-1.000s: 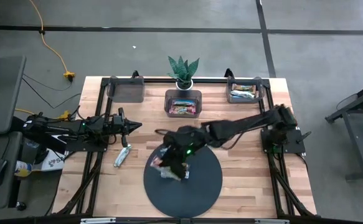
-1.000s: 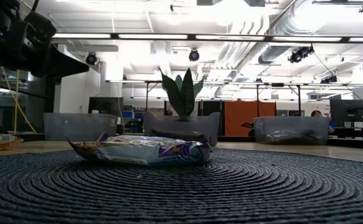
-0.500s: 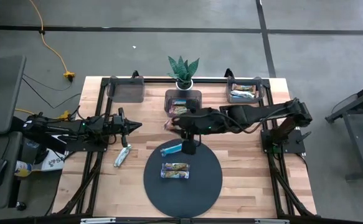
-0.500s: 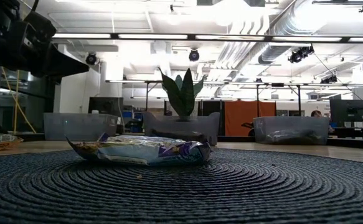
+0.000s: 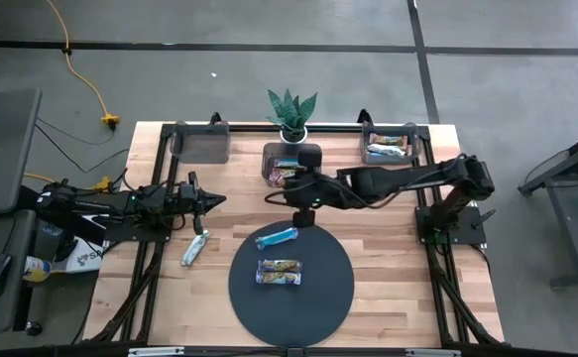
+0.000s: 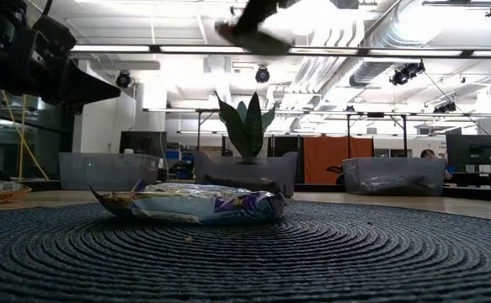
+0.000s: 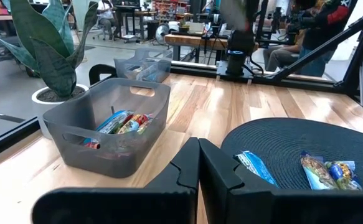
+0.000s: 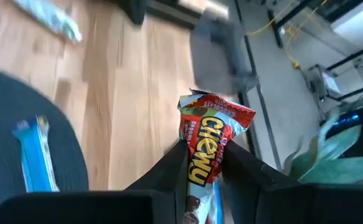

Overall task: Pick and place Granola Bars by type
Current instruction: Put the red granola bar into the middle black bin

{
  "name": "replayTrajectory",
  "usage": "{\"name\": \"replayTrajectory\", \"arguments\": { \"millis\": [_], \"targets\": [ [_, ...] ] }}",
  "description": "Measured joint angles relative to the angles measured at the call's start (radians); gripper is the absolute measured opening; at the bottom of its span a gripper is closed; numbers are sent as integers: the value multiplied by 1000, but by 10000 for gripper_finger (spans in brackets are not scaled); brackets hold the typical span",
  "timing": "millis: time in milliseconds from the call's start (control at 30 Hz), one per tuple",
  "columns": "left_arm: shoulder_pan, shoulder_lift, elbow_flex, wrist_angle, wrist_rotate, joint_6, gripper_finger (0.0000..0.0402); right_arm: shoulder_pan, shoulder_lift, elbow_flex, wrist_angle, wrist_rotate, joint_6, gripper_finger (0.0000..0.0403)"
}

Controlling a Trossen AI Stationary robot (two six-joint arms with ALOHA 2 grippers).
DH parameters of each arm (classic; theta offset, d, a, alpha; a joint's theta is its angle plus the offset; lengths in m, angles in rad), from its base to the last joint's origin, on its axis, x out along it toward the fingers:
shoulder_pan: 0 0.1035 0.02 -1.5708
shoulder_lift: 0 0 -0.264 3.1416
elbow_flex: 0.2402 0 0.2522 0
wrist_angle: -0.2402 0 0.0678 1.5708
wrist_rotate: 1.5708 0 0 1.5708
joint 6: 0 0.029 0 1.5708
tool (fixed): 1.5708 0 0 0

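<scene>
High view: the right claw point(image 5: 277, 197) hangs near the middle bin point(image 5: 291, 164), above the worktop point(image 5: 388, 258); the left claw point(image 5: 209, 201) waits clenched.

Right wrist view: its fingers point(image 8: 169, 163) pinch a red Chewy bar point(image 8: 206, 149), wrapper crinkled, upright.

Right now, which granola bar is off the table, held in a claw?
The red Chewy bar, pinched in the right claw; the others lie on mat, table or in bins.

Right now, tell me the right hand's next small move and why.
Probably carry on toward the middle bin and stop above it. The right hand is shut on a red bar and hangs just short of that bin, which already holds red-wrapped bars. The blue bar lies on the mat.
</scene>
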Motion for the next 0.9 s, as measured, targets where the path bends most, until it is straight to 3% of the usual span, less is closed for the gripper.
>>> {"name": "replayTrajectory", "arguments": {
  "millis": [200, 400, 633, 900],
  "targets": [
    [0, 0, 0, 0, 0, 0, 1, -37, 0, -152, 132, -85, -74, 73],
    [0, 0, 0, 0, 0, 0, 1, -71, 2, -236, 189, -90, -148, 73],
    [0, 0, 0, 0, 0, 0, 1, -139, 54, -226, 186, -125, -114, 73],
    [0, 0, 0, 0, -1, 0, 1, -190, 170, -127, 125, -171, -162, 73]
  ]
}}
